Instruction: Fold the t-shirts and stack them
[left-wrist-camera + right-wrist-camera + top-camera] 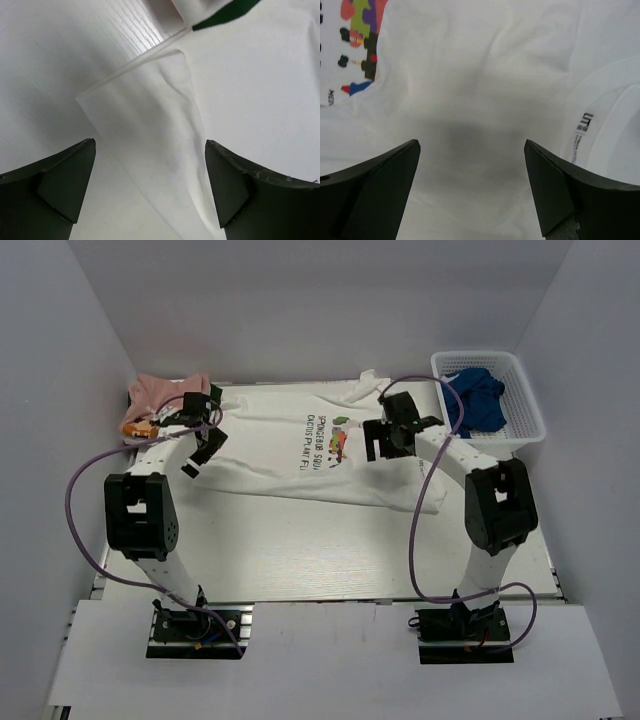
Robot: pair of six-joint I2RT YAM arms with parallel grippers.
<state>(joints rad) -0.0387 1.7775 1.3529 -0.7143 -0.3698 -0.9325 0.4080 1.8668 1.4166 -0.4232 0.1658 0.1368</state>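
Working outward from my end of the bench (300,560): the left fingers (55,185) stand wide apart with nothing between them. They hang over a loose flap of the white t-shirt (280,455), a sleeve or a corner, I can't tell which, that lies on bare bench. The right fingers (580,190) are just as wide and equally empty. They are poised above plain white cloth, with the colourful print (357,30) off to one side and the neck label (582,127) to the other.

From above, the shirt lies spread across the middle of the bench, rumpled along its near hem, with one arm over each side of it. I judge the step in hand to be taking a grasp for a fold. To do it well I'd come down on the edges, not the middle, and pick matching points on each side so the fold line runs straight. I'd then lift both together and keep the cloth taut so no crease gets trapped.

Farther back, the pink t-shirt (165,390) sits bunched in the left rear corner. The basket (525,435) at right rear holds blue cloth (475,400).
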